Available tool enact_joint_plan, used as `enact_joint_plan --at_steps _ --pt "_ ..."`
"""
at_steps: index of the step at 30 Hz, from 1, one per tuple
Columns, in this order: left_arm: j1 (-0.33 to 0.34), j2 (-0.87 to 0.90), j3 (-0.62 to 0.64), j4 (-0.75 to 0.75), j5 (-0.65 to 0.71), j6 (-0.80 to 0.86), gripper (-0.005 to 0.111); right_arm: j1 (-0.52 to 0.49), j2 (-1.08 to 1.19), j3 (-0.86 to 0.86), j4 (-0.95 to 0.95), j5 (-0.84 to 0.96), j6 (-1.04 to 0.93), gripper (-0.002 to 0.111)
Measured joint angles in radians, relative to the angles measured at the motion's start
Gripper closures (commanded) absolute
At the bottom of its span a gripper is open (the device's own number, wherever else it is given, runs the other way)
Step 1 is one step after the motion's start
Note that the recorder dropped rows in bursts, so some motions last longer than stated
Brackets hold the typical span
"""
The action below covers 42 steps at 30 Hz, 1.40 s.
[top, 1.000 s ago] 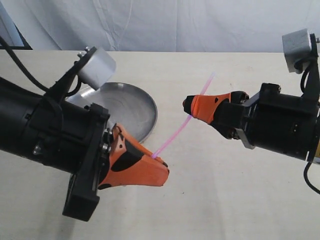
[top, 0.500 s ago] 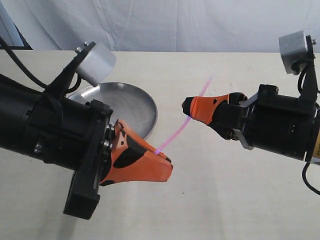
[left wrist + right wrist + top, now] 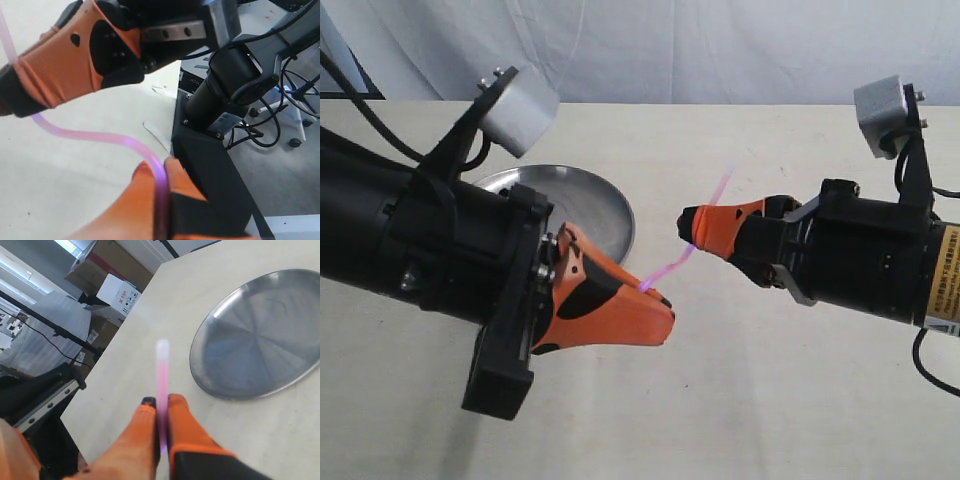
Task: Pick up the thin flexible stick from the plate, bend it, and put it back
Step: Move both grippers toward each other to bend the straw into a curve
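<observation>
The thin flexible stick (image 3: 672, 268), pink-purple, hangs in the air between both grippers and bows in a curve. My left gripper (image 3: 658, 300) is shut on its lower end; in the left wrist view the stick (image 3: 100, 137) arcs out from between the orange fingers (image 3: 145, 195). My right gripper (image 3: 686, 226) is shut on the stick further up, and a short free end (image 3: 719, 187) sticks up past it. The right wrist view has the stick (image 3: 162, 375) clamped between the gripper (image 3: 160, 401). The steel plate (image 3: 590, 205) lies on the table behind my left arm, with nothing on its visible part.
The pale table (image 3: 720, 400) spreads under both arms. A white cloth backdrop (image 3: 720, 50) hangs behind. The right wrist view also has the plate (image 3: 260, 345) near the table edge, with cardboard boxes (image 3: 115, 285) on the floor beyond.
The two grippers have come closer together. The stick between them has gone from a gentle curve to a tighter bow. The right gripper sank slightly.
</observation>
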Motion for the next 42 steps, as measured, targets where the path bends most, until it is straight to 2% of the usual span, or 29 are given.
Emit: enact_joint_plan --at_steps 7,11,42 --pt "-0.002 0.000 -0.005 -0.032 -0.064 0.012 0.106 0.000 0.002 0.002 -0.010 0.021 -0.010 0.109" --pt "-0.002 0.000 -0.005 -0.099 -0.121 0.053 0.106 0.000 0.007 0.002 -0.027 0.022 -0.014 0.109" --pt "-0.002 0.000 -0.009 -0.184 -0.216 0.100 0.106 0.000 0.007 0.002 -0.029 -0.001 -0.014 0.109"
